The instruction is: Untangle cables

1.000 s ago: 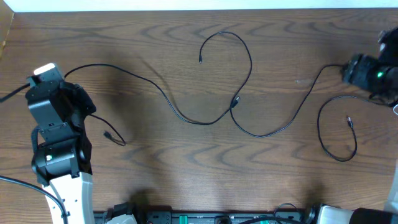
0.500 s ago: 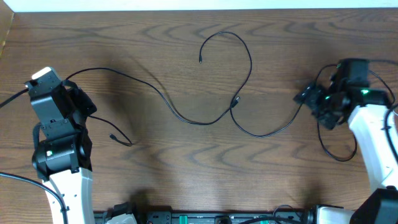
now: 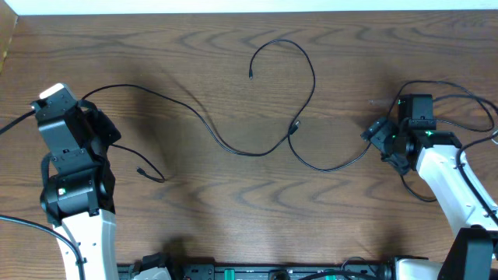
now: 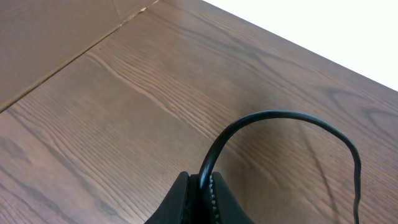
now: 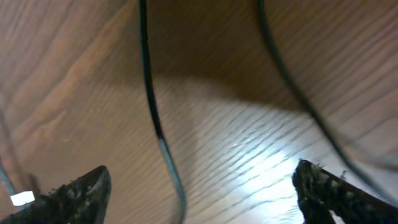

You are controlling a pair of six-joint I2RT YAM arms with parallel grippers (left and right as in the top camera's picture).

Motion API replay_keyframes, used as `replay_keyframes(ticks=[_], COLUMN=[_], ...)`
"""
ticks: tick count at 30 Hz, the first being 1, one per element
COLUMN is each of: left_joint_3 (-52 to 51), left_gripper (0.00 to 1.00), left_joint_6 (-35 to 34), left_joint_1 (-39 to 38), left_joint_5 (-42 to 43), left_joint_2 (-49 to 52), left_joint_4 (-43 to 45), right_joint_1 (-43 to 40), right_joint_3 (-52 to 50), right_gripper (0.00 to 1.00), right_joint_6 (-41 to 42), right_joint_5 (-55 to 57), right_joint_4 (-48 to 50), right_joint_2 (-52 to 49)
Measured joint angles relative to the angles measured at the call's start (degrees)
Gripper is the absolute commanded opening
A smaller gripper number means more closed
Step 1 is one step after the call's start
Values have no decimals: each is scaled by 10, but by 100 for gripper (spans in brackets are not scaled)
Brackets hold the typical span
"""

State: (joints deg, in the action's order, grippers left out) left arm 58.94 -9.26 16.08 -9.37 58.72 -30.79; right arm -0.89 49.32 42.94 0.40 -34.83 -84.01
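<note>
Thin black cables lie across the wooden table. One cable [image 3: 204, 126] runs from my left gripper [image 3: 92, 118] to a junction near the table's middle; its small plug end [image 3: 141, 169] lies just right of that gripper. My left gripper [image 4: 203, 198] is shut on this cable [image 4: 280, 114], which arcs up out of the jaws. A second cable [image 3: 313, 78] runs from a plug near the table's middle down and right to my right gripper [image 3: 379, 141]. My right gripper [image 5: 205, 199] is open, low over the table, with a cable strand [image 5: 151, 106] between its fingers.
A further loop of black cable [image 3: 424, 197] lies below the right gripper, partly hidden by the right arm. A pale wall edge runs along the table's far side [image 3: 233, 8]. The arm bases stand at the front edge.
My right arm has swung in from the far right edge, leftward and lower, so its open fingers now straddle the cable. The left arm and its cable have barely moved.
</note>
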Motion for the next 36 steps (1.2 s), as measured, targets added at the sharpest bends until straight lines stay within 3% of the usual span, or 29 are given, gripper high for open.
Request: replay_keyframes(ticks=[10, 20, 27, 36], left_joint_3=[0, 0, 0, 0], left_gripper=[7, 8, 8, 7], left_joint_6=[0, 0, 0, 0], left_joint_1=[0, 0, 0, 0], left_joint_5=[0, 0, 0, 0], left_joint_2=[0, 0, 0, 0], left_joint_4=[0, 1, -6, -13], right_joint_1=[0, 30, 64, 83], right_joint_3=[-15, -92, -108, -129], right_gripper=[96, 90, 68, 74], right_joint_6=[-33, -33, -15, 35], right_joint_5=[36, -4, -19, -8], right_joint_4=[24, 218, 268, 265], right_joint_2=[0, 0, 0, 0])
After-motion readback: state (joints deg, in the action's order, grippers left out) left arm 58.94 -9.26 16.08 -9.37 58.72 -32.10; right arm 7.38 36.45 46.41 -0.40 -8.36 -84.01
